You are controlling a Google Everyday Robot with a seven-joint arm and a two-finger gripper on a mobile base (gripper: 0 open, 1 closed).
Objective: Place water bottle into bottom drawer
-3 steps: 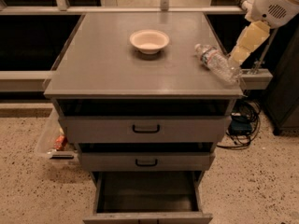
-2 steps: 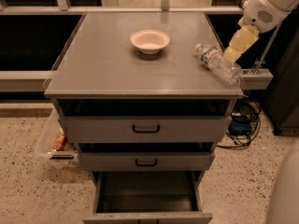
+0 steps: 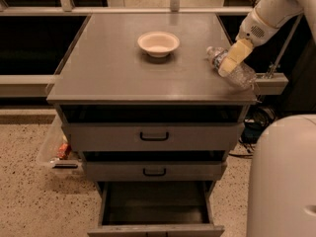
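The water bottle lies on its side at the right edge of the grey cabinet top, cap end pointing toward the back left. My gripper reaches in from the upper right on the white arm and sits right over the bottle's middle, covering part of it. The bottom drawer is pulled open below the two shut drawers with black handles, and its dark interior holds nothing.
A white bowl stands at the middle back of the cabinet top. A clear plastic bin sits on the floor to the left of the cabinet. A white rounded part of my body fills the lower right. Cables lie behind the cabinet's right side.
My gripper has moved left and down, from beside the bottle to over its middle. The white body part has come into view at the lower right.
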